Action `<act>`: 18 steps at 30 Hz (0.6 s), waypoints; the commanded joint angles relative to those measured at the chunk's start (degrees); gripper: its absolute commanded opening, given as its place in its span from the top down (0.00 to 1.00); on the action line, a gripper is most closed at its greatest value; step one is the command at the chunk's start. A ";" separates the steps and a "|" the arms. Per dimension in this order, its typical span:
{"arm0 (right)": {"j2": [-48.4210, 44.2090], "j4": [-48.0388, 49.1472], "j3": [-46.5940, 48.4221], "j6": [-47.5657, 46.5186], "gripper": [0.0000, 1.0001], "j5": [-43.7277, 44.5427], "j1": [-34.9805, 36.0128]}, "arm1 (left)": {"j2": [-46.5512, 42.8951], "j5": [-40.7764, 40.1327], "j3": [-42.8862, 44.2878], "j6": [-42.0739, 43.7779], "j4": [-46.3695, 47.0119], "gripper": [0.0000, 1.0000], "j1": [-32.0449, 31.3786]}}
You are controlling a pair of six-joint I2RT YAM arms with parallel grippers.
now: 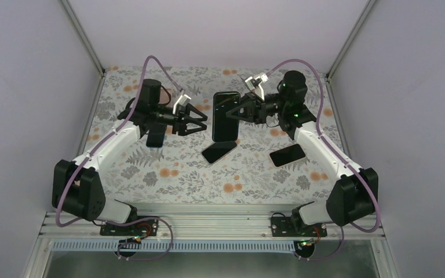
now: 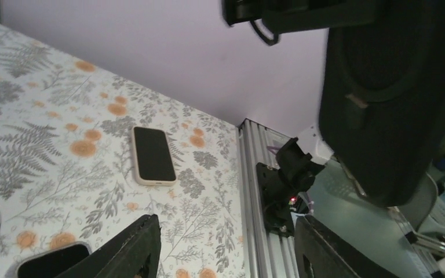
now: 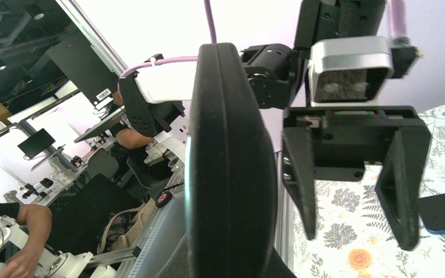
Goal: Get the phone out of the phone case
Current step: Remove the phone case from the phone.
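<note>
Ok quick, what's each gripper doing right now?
Left gripper: open, holding nothing.
Right gripper: shut on the cased phone, holding it up off the table.

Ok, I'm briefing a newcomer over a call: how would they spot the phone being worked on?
Start at the floral table and look near its far middle. There a black-cased phone is held upright, clamped by the right tool. The other phones all lie flat on the table.
</note>
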 commanded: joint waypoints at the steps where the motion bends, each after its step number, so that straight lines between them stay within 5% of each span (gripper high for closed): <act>1: -0.42 0.31 1.89 -0.92 0.96 0.92 0.11 | -2.90 6.34 4.13 6.52 -6.82 0.38 -0.48; 6: 0.16 -0.25 2.21 -0.71 0.96 2.92 0.01 | -3.96 4.49 5.10 10.67 -11.98 0.26 -3.04; 18: -0.01 0.36 1.62 -0.30 0.96 2.89 -0.01 | -3.21 -0.40 7.35 8.23 -10.48 0.32 -5.65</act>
